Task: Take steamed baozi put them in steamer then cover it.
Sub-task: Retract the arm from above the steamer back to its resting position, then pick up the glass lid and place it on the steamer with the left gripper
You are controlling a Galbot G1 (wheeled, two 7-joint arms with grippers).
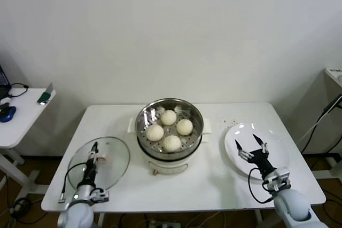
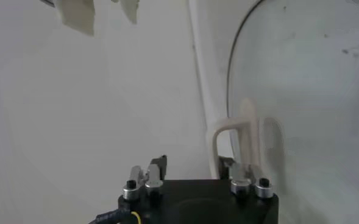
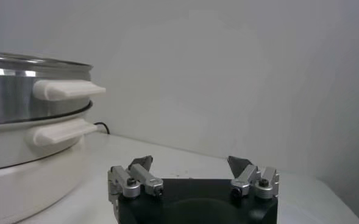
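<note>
The steel steamer (image 1: 196, 115) stands on its cream pot base (image 1: 166, 165) at the table's middle; it also shows in the right wrist view (image 3: 21, 85). Four cream-white baozi lie inside it: (image 1: 169, 117), (image 1: 184, 126), (image 1: 155, 132), (image 1: 171, 143). The glass cover (image 1: 116, 156) lies flat on the table at the front left. My left gripper (image 1: 94, 148) is over it, open, with the cover's white handle (image 2: 243, 131) close beside one finger (image 2: 225, 164). My right gripper (image 1: 246, 141) is open and empty over the white plate (image 1: 275, 150).
The white plate at the front right holds nothing. A small side table (image 1: 21, 124) with a few dark items stands to the left. Cables (image 1: 320, 121) hang at the right beside another table's corner. The table's front edge is close to both arms.
</note>
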